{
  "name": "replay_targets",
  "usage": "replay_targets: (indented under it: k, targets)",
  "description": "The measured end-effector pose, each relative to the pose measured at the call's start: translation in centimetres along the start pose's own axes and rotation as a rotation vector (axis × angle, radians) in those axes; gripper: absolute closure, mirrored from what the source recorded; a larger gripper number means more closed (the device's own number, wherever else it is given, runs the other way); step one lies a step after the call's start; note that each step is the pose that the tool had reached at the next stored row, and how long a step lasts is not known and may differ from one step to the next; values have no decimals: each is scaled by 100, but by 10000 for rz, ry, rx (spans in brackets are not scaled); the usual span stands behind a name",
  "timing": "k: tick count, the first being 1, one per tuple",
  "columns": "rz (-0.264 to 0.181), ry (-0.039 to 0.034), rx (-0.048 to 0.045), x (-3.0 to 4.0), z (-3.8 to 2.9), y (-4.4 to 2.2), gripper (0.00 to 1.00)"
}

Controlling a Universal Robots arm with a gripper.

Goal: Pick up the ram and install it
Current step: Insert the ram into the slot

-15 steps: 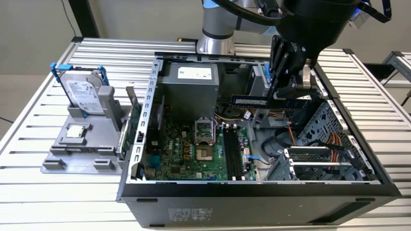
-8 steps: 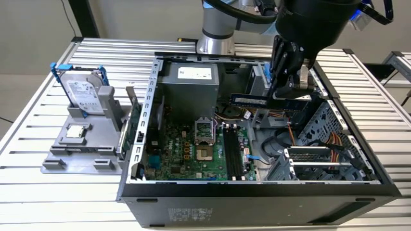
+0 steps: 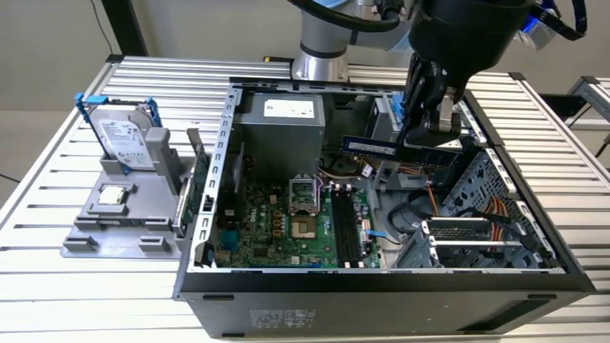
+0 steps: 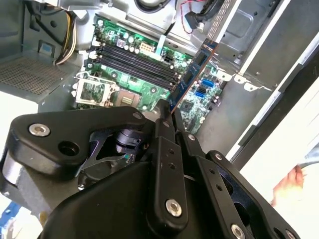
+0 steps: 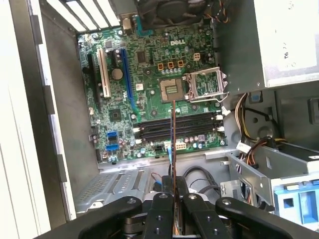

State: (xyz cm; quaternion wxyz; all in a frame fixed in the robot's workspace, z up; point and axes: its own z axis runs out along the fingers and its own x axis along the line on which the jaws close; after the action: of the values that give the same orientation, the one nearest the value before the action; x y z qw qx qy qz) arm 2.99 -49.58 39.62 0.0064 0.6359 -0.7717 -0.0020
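Note:
In the exterior view the ram (image 3: 373, 148), a long thin bluish stick with a white label, hangs level above the open computer case, over its back right part. My gripper (image 3: 431, 145) is shut on the middle of it. The second wrist view shows the ram (image 4: 195, 67) reaching out from the fingertips (image 4: 164, 113) over the green motherboard. In the first wrist view the ram (image 5: 173, 144) appears edge-on, rising from my gripper (image 5: 174, 185) and crossing the black memory slots (image 5: 177, 127) at a right angle. Those slots (image 3: 348, 229) lie below and nearer the front.
A silver hard drive in a blue frame (image 3: 122, 137) stands on a grey fixture (image 3: 114, 225) at the exterior view's left. A grey power supply (image 3: 281, 132) fills the case's back left part. A metal drive cage (image 3: 476, 239) with cables sits at the right. The open processor socket (image 3: 303, 193) lies beside the slots.

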Motion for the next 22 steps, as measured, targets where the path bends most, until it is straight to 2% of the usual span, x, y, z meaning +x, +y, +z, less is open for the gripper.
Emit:
replay_targets:
  k: [22]
  targets:
    - [1987,-21,-23,0,2,0,100]
